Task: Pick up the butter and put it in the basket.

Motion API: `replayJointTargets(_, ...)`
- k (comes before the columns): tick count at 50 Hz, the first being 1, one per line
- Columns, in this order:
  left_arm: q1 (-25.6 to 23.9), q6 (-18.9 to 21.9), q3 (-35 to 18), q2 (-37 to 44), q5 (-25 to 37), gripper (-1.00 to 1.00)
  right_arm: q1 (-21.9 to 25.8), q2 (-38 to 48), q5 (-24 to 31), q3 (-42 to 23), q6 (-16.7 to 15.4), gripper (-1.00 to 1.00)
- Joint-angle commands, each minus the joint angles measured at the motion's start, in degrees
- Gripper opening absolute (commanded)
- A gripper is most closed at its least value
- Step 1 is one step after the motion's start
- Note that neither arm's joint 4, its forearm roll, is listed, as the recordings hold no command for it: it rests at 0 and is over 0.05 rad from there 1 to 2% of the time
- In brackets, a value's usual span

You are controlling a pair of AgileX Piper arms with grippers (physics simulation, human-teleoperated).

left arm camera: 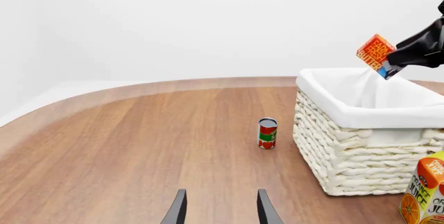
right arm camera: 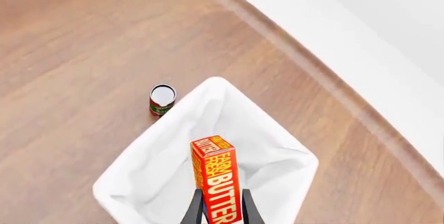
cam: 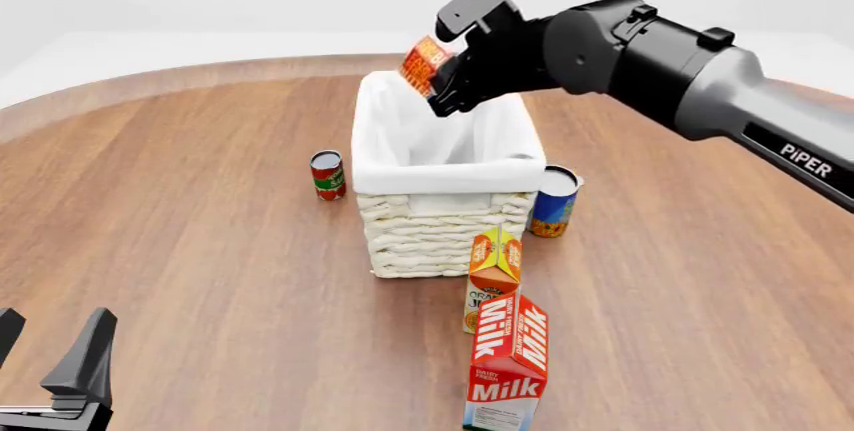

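Wood-grain tabletop (cam: 200, 231) is spreading under everything, curving away to a pale, bare backdrop. You are holding the butter (right arm camera: 216, 174) in the right gripper (right arm camera: 220, 211), whose fingers are clamped on the box's narrow sides so the lettered face stays toward the wrist camera. That grip is leaving the box hanging lengthwise, which looks suited to a clean drop. In the front view the butter (cam: 427, 64) is sitting in the air above the far rim of the basket (cam: 441, 226), clear of the white liner, not touching it. In the right wrist view it is lining up over the open interior, so I judge the carry as nearly done and the release as the step remaining.

Your left gripper (cam: 54, 371) is resting low at the near edge of the table, fingers apart and holding nothing, well away from the work. A small red can (cam: 327, 174) is standing just beside the basket's left wall, a blue-and-yellow can (cam: 554, 201) beside its right. The juice carton (cam: 493, 271) and the milk carton (cam: 509, 361) are standing in front.
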Motion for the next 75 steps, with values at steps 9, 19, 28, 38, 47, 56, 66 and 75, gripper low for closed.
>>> replayJointTargets(9, 0.0, 0.0, 0.0, 0.0, 0.0, 1.00, -0.9, 3.5, 2.1, -4.1, -1.9, -1.00)
replayJointTargets(19, 0.0, 0.0, 0.0, 0.0, 0.0, 1.00, -1.6, 5.8, 2.5, -3.8, -4.5, -1.00)
replayJointTargets(28, 0.0, 0.0, 0.0, 0.0, 0.0, 1.00, -1.8, 6.8, 3.2, -4.6, -5.5, -1.00)
replayJointTargets(38, 0.0, 0.0, 0.0, 0.0, 0.0, 1.00, -1.7, 8.3, 3.7, -6.3, -5.9, -1.00)
replayJointTargets(47, 0.0, 0.0, 0.0, 0.0, 0.0, 1.00, -1.6, 9.5, 3.5, -6.8, -6.2, -1.00)
replayJointTargets(56, 0.0, 0.0, 0.0, 0.0, 0.0, 1.00, -1.7, 10.6, 3.9, -8.3, -6.3, -1.00)
replayJointTargets(66, 0.0, 0.0, 0.0, 0.0, 0.0, 1.00, -1.5, 11.3, 3.6, -8.3, -6.4, -1.00)
replayJointTargets(75, 0.0, 0.0, 0.0, 0.0, 0.0, 1.00, -1.6, 12.3, 3.7, -8.0, -6.7, -1.00)
